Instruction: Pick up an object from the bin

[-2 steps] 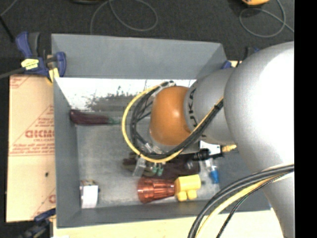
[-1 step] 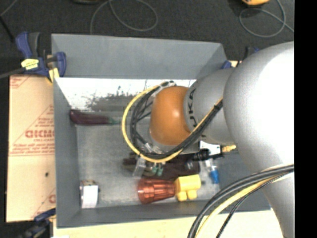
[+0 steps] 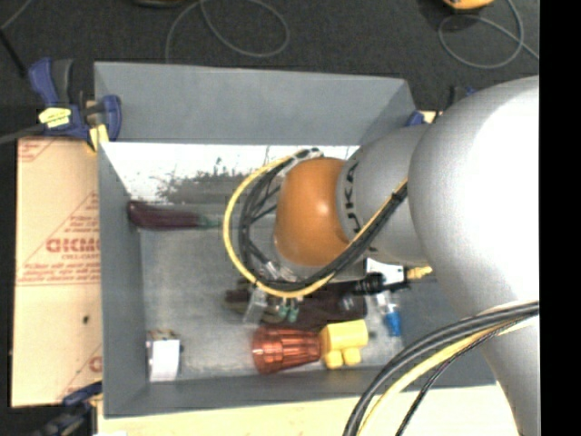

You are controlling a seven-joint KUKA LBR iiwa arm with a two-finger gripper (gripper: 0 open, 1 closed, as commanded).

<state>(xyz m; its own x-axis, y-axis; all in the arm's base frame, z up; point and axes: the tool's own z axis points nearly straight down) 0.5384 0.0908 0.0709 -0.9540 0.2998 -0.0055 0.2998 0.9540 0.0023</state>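
Observation:
My gripper [image 3: 257,302] is low in the front middle of the bin, mostly hidden under the orange wrist cover. It sits over the left end of a dark brown flat thing [image 3: 318,312]. Just in front of it lies a copper-red ribbed cup [image 3: 284,350] on its side, and a yellow block [image 3: 345,343] touches the cup's right end. I see nothing held in the gripper.
A dark maroon stick [image 3: 165,215] lies at the back left by the wall. A small white piece [image 3: 164,357] sits in the front left corner. A small blue thing [image 3: 392,322] lies at the right, under the arm. The arm covers the bin's right half.

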